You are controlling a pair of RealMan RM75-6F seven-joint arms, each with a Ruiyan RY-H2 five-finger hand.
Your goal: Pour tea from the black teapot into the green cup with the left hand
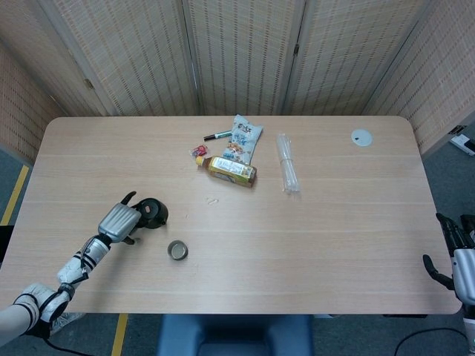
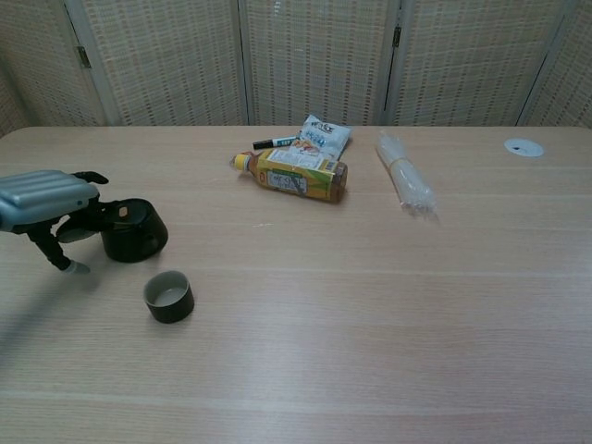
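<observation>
The black teapot point(image 1: 152, 211) point(image 2: 131, 231) stands upright on the table at the front left. My left hand point(image 1: 119, 221) point(image 2: 51, 199) is at its left side, fingers curled around the handle and thumb low in front of it. The green cup point(image 1: 177, 250) point(image 2: 168, 296) sits empty just in front and to the right of the teapot, about a cup's width away. My right hand point(image 1: 454, 256) hangs off the table's right edge, fingers apart and holding nothing; only the head view shows it.
At the back middle of the table point(image 1: 334, 222) lie a yellow drink bottle point(image 1: 231, 170) point(image 2: 298, 176), a snack bag point(image 1: 244, 138), a black marker point(image 1: 217, 136) and a clear plastic sleeve point(image 1: 286, 172) point(image 2: 404, 183). A white disc point(image 1: 361, 136) sits at the back right.
</observation>
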